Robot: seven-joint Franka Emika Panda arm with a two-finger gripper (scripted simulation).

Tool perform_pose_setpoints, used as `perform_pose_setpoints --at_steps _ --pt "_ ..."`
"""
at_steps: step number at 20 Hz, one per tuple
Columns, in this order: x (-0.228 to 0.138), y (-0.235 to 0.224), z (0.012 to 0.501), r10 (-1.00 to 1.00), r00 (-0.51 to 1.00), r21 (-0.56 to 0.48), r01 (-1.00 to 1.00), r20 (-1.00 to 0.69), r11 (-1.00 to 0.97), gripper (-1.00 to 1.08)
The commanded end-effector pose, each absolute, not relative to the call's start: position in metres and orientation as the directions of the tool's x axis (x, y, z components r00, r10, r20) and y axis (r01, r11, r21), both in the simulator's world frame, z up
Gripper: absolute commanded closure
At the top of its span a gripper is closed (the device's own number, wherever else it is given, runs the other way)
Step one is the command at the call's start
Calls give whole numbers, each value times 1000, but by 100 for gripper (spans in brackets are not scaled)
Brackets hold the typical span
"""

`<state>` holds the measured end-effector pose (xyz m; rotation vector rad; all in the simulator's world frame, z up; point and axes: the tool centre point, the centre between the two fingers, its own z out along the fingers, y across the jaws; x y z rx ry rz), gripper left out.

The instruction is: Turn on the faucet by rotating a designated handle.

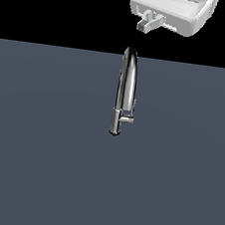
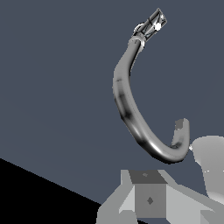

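A flat slate-grey surface (image 1: pixel 37 165) fills the lower three quarters of the exterior view, and above its straight far edge there is only a plain black backdrop. The surface bears no texture, seam or marking.

The next largest thing is the white hand of the arm, hanging at the top of the exterior view toward its right, above and well clear of the faucet. Its gripper (image 1: pixel 147 23) shows as a grey stub pointing down; whether the jaws are parted or closed cannot be told from either view, and nothing is seen in its grasp. In the wrist view the gripper (image 2: pixel 150 199) appears as grey and white blocks at the frame's edge, close to the spout's arch but apart from it.

The faucet (image 1: pixel 128 81) stands upright near the middle of the surface, a slim chrome gooseneck with a narrow high arch over a thicker cylindrical body. In the wrist view the faucet (image 2: pixel 127 107) curves as a long bright hook.

Smallest is the handle (image 1: pixel 127 119), a short chrome stub sticking out of the lower body toward the exterior view's right. Nothing touches it.

No writing or label is readable anywhere.
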<state>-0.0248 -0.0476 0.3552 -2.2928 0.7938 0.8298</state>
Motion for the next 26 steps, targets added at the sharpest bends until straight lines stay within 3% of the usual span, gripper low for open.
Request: perform_pose_setpoints --at_steps 1,12,26 --pt "-14 -52 341 -326 589 -302 -723 -739 -621 108" --pt "26 -68 269 -257 372 -247 -877 -892 -412 108" --pt "53 -73 161 -70 80 -71 -989 -994 -129 108"
